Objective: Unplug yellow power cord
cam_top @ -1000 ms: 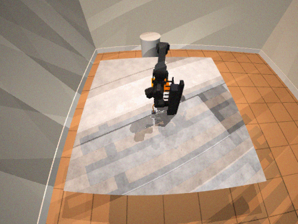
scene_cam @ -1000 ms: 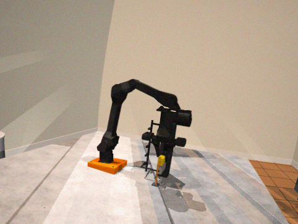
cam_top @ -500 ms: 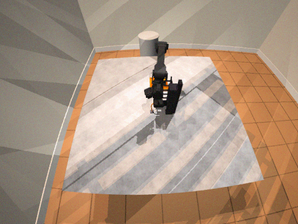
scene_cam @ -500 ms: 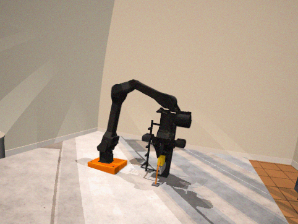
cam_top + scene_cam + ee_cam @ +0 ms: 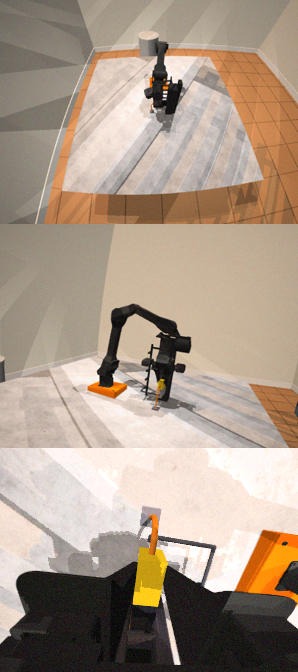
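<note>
The yellow plug (image 5: 149, 577) was seen clamped between the two black fingers of the gripper (image 5: 162, 391), its long axis running away from the wrist camera, toward the floor. In the exterior view the same plug (image 5: 161, 384) was held low, just above the mat, beside the gripper's lower end. The plug was a plain, blocky box with flat faces and square corners. From its far end an orange cord (image 5: 154, 533) arched out and bent over to a small grey square end piece (image 5: 151, 513); in the exterior view the cord (image 5: 157, 398) ran down as a thin, nearly straight line, slightly tilted, to that grey piece (image 5: 156, 408) lying on the mat.

Just behind the gripper a thin black upright frame (image 5: 150, 369) with short side pegs was standing (whether this was the power strip cannot be told from the pictures). The arm (image 5: 145, 317) was matte black and jointed, rising from a flat orange base plate (image 5: 107, 389).

Everything stood on a pale grey striped mat (image 5: 108, 148), bordered by orange floor tiles (image 5: 272, 108). The work was placed toward the mat's far side, with wide stretches of mat at the near side. A grey cylinder (image 5: 148, 43) was set by the far wall.
</note>
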Motion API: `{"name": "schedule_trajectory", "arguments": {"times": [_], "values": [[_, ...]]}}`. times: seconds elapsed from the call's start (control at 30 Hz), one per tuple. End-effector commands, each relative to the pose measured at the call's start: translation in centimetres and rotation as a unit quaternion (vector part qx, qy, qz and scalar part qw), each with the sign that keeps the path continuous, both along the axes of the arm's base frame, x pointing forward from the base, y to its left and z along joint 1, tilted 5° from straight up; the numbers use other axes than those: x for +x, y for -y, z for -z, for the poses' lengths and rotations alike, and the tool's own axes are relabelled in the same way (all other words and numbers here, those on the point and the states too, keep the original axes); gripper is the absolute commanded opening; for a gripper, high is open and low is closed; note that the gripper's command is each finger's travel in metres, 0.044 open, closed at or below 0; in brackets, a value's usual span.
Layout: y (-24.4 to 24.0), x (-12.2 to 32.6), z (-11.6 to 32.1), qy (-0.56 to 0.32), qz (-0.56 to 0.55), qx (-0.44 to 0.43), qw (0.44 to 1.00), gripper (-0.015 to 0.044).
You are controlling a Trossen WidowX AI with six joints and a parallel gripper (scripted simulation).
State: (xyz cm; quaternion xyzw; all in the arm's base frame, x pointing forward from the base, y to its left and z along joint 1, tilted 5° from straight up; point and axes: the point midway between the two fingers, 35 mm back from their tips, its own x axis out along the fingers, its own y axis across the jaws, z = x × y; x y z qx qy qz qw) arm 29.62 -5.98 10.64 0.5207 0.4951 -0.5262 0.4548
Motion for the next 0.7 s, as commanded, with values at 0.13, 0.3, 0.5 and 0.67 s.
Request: {"name": "schedule_trajectory", "arguments": {"times": [0.13, 0.3, 0.5, 0.67], "values": [[0.0, 0.1, 0.0, 0.002, -0.001, 0.000, 1.000, 0.0008], [0.3, 0.1, 0.0, 0.002, -0.001, 0.000, 1.000, 0.0000], [1.2, 0.1, 0.0, 0.002, -0.001, 0.000, 1.000, 0.0000], [2.0, 0.1, 0.0, 0.001, 0.000, -0.001, 1.000, 0.0000]]}}
